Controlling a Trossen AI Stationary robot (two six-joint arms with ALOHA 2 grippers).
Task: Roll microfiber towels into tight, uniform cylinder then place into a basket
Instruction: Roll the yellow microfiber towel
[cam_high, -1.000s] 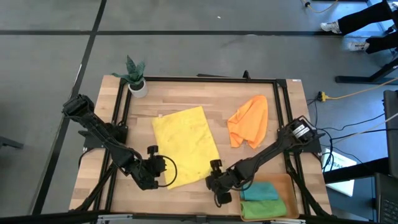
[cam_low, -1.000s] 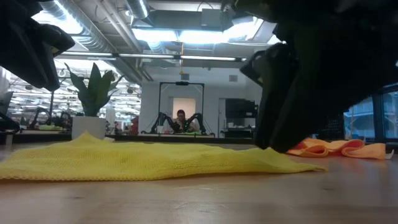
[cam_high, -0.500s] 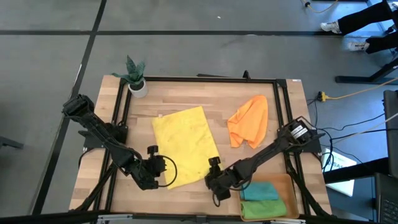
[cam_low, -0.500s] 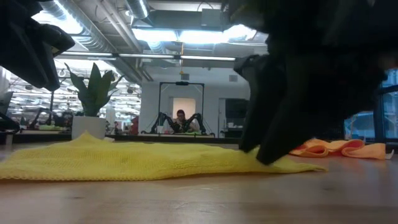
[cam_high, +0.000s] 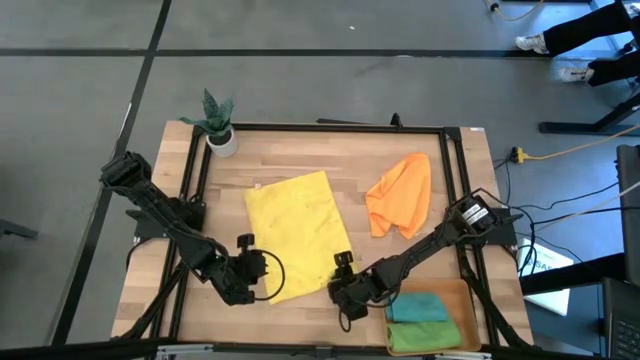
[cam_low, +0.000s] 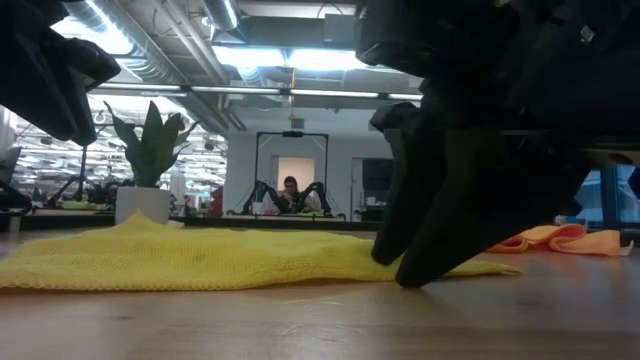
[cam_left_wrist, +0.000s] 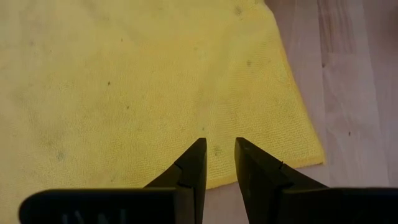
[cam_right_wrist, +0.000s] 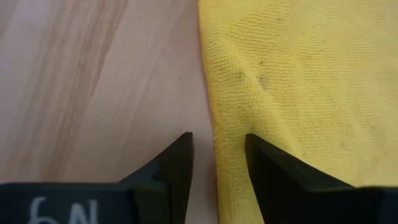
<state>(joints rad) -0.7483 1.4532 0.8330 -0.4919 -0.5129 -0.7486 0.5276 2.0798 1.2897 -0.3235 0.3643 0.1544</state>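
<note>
While both arms reach low over the near part of the table (cam_high: 300, 150), each claw stands parted with nothing between its fingers. The left gripper (cam_left_wrist: 219, 151) has a narrow gap and hovers by the yellow towel's left edge. The right gripper (cam_right_wrist: 217, 152) is spread wider and straddles the same towel's front edge, 1 finger over bare wood and 1 over the cloth; whether either tip touches the fabric cannot be told.

That yellow towel lies flat and unrolled in the middle of the table, lightly speckled with dark flecks. An orange towel (cam_high: 401, 194) lies crumpled to its right. At the front right corner the basket (cam_high: 466, 300) holds 2 rolled towels, a teal towel (cam_high: 419, 307) and a green towel (cam_high: 425, 334).

Pale characters on the right wrist's housing, cut off at the frame edge, look like "6N".
</note>
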